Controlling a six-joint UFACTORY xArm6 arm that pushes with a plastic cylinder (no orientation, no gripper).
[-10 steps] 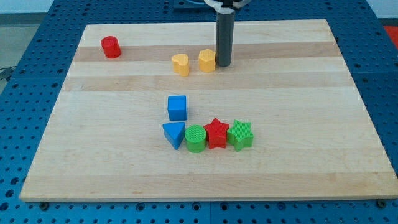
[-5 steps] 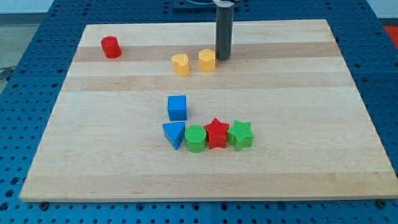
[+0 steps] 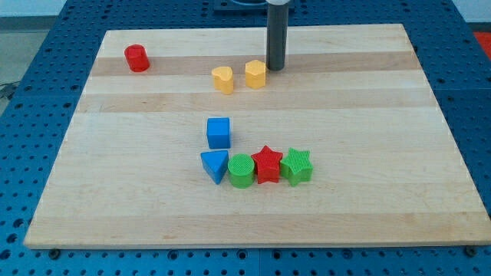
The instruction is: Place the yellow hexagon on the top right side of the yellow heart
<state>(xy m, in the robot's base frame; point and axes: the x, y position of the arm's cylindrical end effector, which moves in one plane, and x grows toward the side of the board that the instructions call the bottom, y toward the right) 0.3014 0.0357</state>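
Note:
The yellow hexagon (image 3: 255,74) sits on the wooden board near the view's top, just right of the yellow heart (image 3: 222,79), with a small gap between them. My tip (image 3: 276,67) is at the end of the dark rod, just right of and slightly above the hexagon, close to its upper right edge. I cannot tell whether it touches the hexagon.
A red cylinder (image 3: 136,58) stands at the top left. A blue cube (image 3: 219,132) lies mid-board. Below it is a row: blue triangle (image 3: 215,165), green cylinder (image 3: 241,170), red star (image 3: 267,164), green star (image 3: 296,165). The board's edge (image 3: 253,244) runs along the bottom.
My tip has moved a little toward the view's top, away from the hexagon's right side. The blocks have not moved.

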